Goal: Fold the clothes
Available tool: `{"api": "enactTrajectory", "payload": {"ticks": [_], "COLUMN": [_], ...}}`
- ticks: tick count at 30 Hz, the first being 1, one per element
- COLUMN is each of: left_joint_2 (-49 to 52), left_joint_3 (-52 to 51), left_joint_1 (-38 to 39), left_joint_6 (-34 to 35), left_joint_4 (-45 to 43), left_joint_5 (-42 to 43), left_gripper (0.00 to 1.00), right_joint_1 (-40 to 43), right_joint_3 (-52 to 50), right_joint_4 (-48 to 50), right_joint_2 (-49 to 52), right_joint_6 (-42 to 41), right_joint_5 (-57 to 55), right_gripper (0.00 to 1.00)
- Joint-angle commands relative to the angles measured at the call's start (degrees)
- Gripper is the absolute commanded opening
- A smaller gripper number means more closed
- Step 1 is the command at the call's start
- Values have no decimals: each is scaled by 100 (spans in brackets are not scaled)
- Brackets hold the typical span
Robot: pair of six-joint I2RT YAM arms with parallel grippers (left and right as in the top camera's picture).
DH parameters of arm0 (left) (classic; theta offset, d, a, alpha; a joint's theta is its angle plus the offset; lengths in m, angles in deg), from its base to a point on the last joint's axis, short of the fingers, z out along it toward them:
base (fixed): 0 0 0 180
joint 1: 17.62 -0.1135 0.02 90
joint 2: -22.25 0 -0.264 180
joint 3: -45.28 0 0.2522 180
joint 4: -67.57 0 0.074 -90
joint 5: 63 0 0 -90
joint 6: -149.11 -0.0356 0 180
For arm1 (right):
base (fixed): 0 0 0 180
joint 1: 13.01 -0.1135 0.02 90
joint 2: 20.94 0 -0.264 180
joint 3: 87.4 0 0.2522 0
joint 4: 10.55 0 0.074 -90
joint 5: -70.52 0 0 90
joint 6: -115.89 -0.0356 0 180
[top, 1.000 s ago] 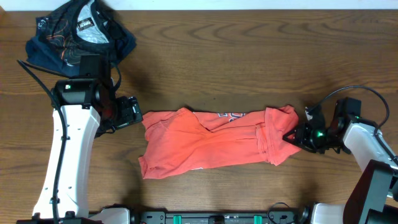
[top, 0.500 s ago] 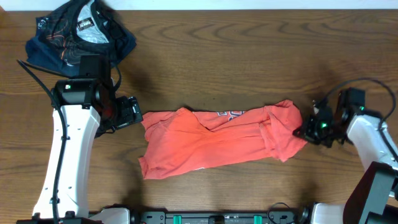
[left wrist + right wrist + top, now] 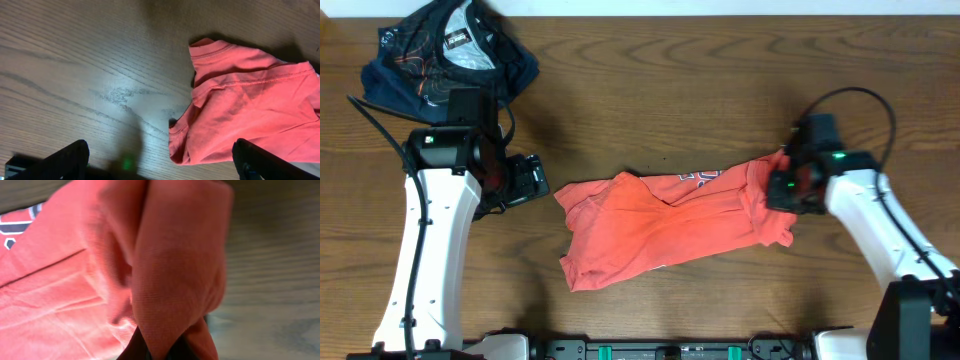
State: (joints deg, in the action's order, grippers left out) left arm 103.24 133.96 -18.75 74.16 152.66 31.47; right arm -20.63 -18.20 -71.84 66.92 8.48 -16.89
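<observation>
1. Coral-red T-shirt (image 3: 670,225) lies crumpled on the wooden table (image 3: 720,90), between the two arms. The right gripper (image 3: 786,186) is clamped tight on its right edge.
2. Left gripper (image 3: 534,180) hangs with its jaws wide apart just left of the shirt, holding nothing.
3. Looks like the first fold. Next move, I'd guess, is to carry that edge leftward over the body.
4. Right wrist view shows the cloth bunched in the pinch, which overhead hides.

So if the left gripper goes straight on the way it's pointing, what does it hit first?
The bare wooden table, just left of the coral-red cotton T-shirt and below the open left gripper.
</observation>
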Motion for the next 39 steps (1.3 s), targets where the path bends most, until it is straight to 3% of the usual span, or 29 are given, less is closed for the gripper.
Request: {"api": "enactTrajectory", "payload": {"ticks": [1,11,26,36,39], "left_joint_2": [-9,-9,-9,-9,-9], "left_joint_3": [2,2,2,2,2], "left_joint_1": [-2,-2,-2,-2,-2], "left_joint_6": [9,9,7,7,9], "left_joint_4": [2,17,15,15,15], "left_joint_5": [-48,-48,-48,-48,-48], "left_gripper": [93,93,93,93,93], "right_joint_1": [-710,-1875,-2433,-2559,-2629], "right_joint_3": [66,59,114,332,555], "right_joint_4": [122,343,446,264,-26], "right_joint_2": [-68,415,933,933,933], "right_joint_6": [-645,-911,-780,-306,-258], "right_joint_5": [-778,-973,-579,52,17], "right_gripper": [1,2,2,15,41]}}
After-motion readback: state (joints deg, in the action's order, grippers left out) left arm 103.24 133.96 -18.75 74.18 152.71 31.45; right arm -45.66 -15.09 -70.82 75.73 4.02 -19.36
